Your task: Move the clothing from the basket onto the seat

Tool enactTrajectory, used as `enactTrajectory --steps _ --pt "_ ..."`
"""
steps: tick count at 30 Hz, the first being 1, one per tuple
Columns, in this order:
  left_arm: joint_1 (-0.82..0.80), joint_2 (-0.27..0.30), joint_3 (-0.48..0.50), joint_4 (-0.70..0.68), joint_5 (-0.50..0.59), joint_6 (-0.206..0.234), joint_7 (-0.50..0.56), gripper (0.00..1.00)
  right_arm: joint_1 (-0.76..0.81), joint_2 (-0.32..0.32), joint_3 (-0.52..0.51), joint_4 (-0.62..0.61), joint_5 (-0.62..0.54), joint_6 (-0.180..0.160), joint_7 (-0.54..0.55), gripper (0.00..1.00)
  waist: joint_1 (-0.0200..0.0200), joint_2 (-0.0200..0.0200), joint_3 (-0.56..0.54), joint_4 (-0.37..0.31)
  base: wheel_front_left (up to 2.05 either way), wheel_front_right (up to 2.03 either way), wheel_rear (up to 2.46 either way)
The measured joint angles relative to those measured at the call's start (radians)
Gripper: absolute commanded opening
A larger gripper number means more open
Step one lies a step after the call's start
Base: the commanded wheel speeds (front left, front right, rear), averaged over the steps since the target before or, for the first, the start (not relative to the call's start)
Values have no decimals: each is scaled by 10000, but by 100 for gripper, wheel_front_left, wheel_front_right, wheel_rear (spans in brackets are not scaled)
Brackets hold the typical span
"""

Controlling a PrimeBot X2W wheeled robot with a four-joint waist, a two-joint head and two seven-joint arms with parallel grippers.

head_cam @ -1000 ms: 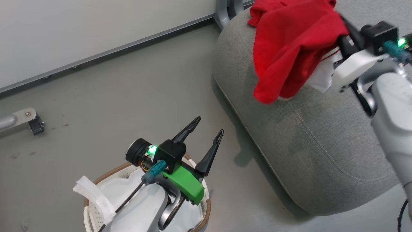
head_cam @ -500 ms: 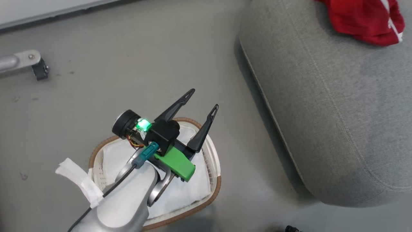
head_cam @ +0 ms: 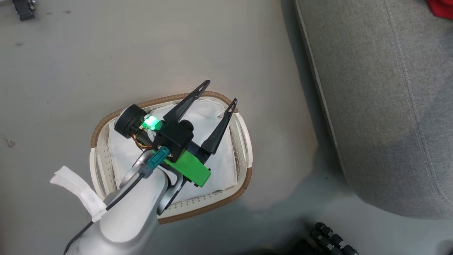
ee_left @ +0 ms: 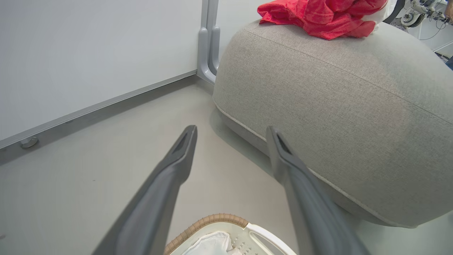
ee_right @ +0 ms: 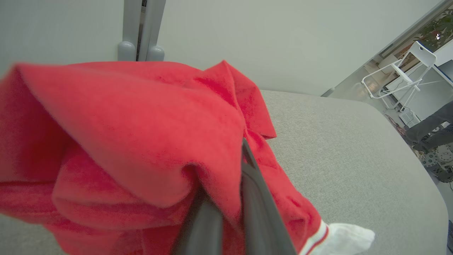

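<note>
In the head view's centre the left gripper (head_cam: 220, 91) hangs with fingers spread apart over the basket (head_cam: 244, 148), while in the right wrist view the right gripper (ee_right: 235, 170) is clamped on the red clothing (ee_right: 124, 124) draped at frame left on the grey seat (ee_right: 354, 159)

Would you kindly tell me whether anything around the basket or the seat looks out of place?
A white cloth strip hangs outside the rim of the basket beside the left arm, likely a tag fixed to the arm. The clothing lies crumpled on the seat, the right tool shut on it.
</note>
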Motion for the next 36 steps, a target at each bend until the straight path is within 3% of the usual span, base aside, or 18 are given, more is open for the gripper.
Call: enactTrajectory --steps 4,5,6,7,8,9,10,18,26,36 --pt "10 2 77 50 -2 2 2 100 382 573 -196 104 -366 0 -48 0 0 0 197 -48 0 0 0" --pt "10 2 100 58 -6 0 2 100 513 669 -257 35 -479 0 -48 18 0 0 194 -86 0 0 0" --pt "11 4 121 59 -15 0 0 100 616 723 -272 -65 -589 0 -48 18 0 0 179 -118 0 0 0" --pt "11 0 153 59 -33 0 0 100 734 821 -339 -211 -663 0 -50 45 -1 0 141 -156 0 0 0" --pt "11 2 194 59 -52 0 2 100 859 961 -405 -378 -696 0 -56 48 -1 0 86 -197 0 0 0" --pt "12 -2 222 56 -100 0 0 100 978 1074 -449 -531 -706 0 -61 93 -1 0 36 -229 0 0 0" --pt "13 -4 259 56 -117 0 0 100 1122 1206 -495 -702 -731 0 -61 100 0 0 -29 -268 0 0 0" --pt "413 -171 393 123 -619 0 2 100 2139 1822 -209 -1808 -1012 0 -63 100 -1 0 -739 -503 0 0 0" --pt "987 -644 1057 171 -1131 0 0 100 2685 1866 474 -2217 -757 0 -63 100 -2 0 -1851 -528 0 0 0" --pt "2113 -1179 2539 276 -1563 2 0 100 3295 1996 1191 -3083 -161 0 -63 100 -3 0 -3527 -124 0 0 0"
